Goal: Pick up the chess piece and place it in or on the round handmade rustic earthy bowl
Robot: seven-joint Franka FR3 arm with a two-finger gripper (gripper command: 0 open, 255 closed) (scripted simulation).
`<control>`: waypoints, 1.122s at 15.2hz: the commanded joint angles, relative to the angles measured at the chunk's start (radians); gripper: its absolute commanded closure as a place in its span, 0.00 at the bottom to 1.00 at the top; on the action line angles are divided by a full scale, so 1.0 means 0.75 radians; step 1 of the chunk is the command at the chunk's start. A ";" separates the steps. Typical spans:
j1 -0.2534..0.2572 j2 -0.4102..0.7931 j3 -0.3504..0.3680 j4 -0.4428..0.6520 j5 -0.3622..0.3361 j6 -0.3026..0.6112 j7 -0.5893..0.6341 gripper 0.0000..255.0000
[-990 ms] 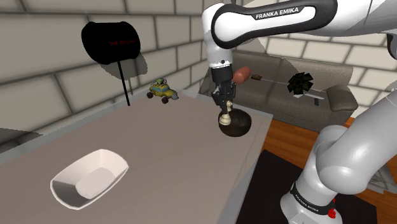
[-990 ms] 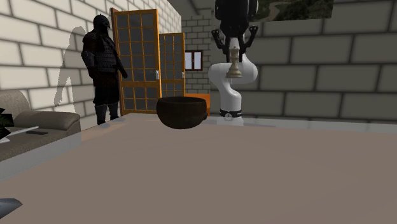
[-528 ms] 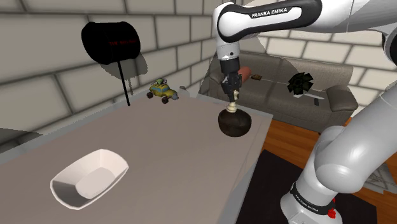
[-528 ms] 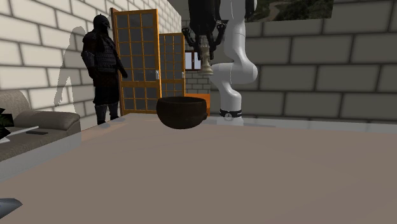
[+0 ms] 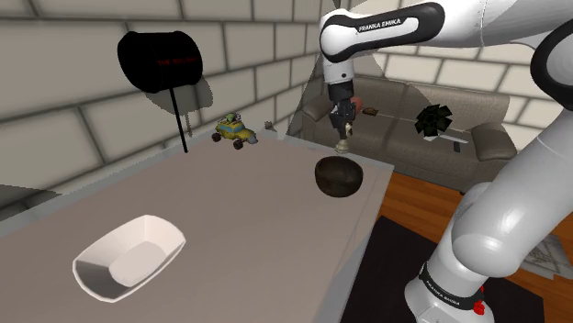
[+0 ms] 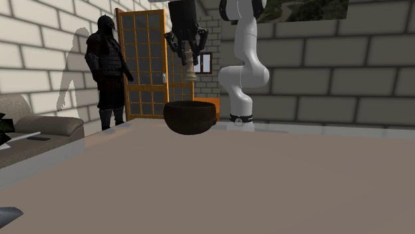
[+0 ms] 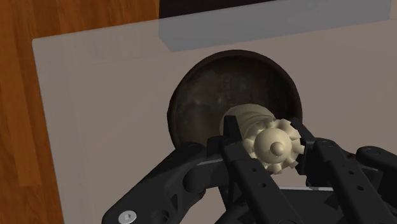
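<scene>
A cream chess piece [image 5: 342, 143] [image 6: 190, 69] [image 7: 275, 145] hangs upright in the air, clasped between my gripper's [image 5: 342, 128] [image 6: 189, 56] [image 7: 272, 153] black fingers. Right below it stands the dark brown round bowl [image 5: 339, 176] [image 6: 191, 117] [image 7: 216, 95], near the table's corner. In the wrist view the piece's crown faces the camera and its base hangs over the bowl's inside. A clear gap separates piece and bowl in the second exterior view.
A white oblong dish [image 5: 127, 256] lies near the front of the grey table [image 5: 239, 211]. A small toy car [image 5: 232, 130] and a black sign on a pole [image 5: 162, 61] stand at the back. Beyond the table edge are a sofa [image 5: 459, 124] and wood floor [image 7: 25, 114].
The gripper has carried the chess piece at about the same height toward the shoulder view's back and right, from beside the bowl to above it. In the second exterior view it moved left to over the bowl.
</scene>
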 commanded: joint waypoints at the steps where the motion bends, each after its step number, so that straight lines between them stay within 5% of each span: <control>1: -0.002 0.004 -0.004 -0.031 -0.002 0.036 -0.004 1.00; 17: -0.005 0.032 -0.012 -0.219 -0.003 0.251 0.005 1.00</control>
